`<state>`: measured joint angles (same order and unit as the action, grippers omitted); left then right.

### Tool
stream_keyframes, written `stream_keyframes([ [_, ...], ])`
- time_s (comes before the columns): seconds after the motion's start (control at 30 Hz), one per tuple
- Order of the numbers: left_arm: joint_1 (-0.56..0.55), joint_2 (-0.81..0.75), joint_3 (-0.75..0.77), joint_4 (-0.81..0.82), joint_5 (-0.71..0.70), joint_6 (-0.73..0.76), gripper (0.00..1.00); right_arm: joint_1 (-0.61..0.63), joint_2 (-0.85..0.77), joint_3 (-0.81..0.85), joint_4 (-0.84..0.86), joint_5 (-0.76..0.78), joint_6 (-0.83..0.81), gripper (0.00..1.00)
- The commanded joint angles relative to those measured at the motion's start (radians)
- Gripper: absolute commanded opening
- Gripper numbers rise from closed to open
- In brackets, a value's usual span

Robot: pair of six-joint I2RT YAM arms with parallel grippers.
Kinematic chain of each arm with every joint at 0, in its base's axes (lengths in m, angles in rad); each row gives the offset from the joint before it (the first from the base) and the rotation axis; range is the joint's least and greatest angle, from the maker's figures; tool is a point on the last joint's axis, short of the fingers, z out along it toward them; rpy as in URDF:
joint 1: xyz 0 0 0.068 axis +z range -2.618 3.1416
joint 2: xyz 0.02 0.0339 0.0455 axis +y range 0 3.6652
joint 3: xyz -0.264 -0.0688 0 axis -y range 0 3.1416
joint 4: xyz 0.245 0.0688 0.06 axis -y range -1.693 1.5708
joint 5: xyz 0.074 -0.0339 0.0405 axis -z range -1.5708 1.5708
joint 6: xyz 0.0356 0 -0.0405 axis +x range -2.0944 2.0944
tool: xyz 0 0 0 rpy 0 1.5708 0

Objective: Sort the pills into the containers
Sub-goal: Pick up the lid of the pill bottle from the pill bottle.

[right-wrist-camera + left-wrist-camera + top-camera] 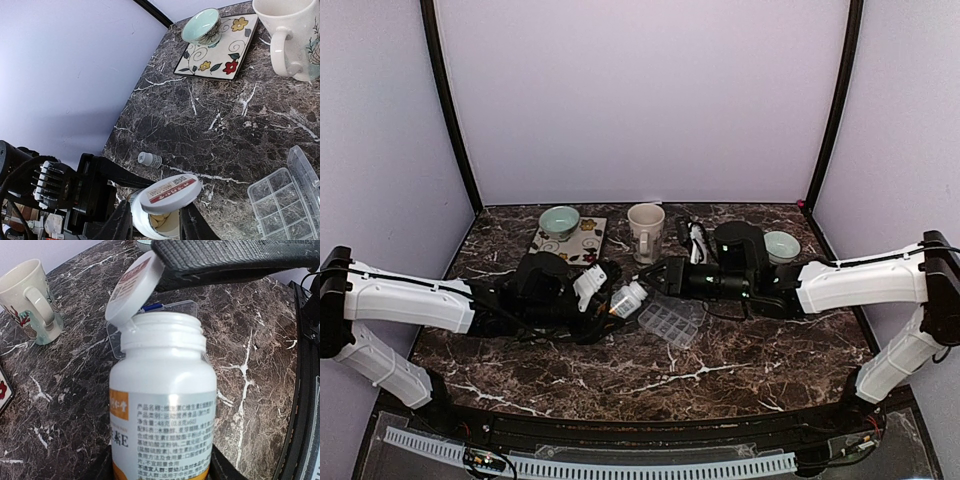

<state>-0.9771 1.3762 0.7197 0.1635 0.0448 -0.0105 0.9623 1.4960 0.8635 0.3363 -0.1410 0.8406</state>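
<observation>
White plastic bottle, clear compartmented tray

- Table: dark marble top w/ white veins.
- Mug: cream, upright, back-centre, handle facing near side; red floral print on its side.
- Square plate: pale w/ flower pattern, lying flat just L of mug, not touching it.
- Green bowl: pale green, sits on plate's back-L corner.
- 2nd green bowl: same colour, back-R, partly hidden.
- Walls: plain lilac on 3 sides, black posts at the corners.
</observation>
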Motion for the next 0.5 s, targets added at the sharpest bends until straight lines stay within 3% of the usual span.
stream_keyframes([
  [0.0, -0.018, -0.021, 0.011, 0.043, -0.045, 0.031, 0.00, -0.011, 0.019, 0.003, 0.022, -0.011, 0.011, 0.34],
  [0.47, -0.055, 0.005, 0.003, 0.048, -0.128, 0.066, 0.00, -0.025, 0.025, -0.009, 0.045, -0.027, 0.026, 0.34],
])
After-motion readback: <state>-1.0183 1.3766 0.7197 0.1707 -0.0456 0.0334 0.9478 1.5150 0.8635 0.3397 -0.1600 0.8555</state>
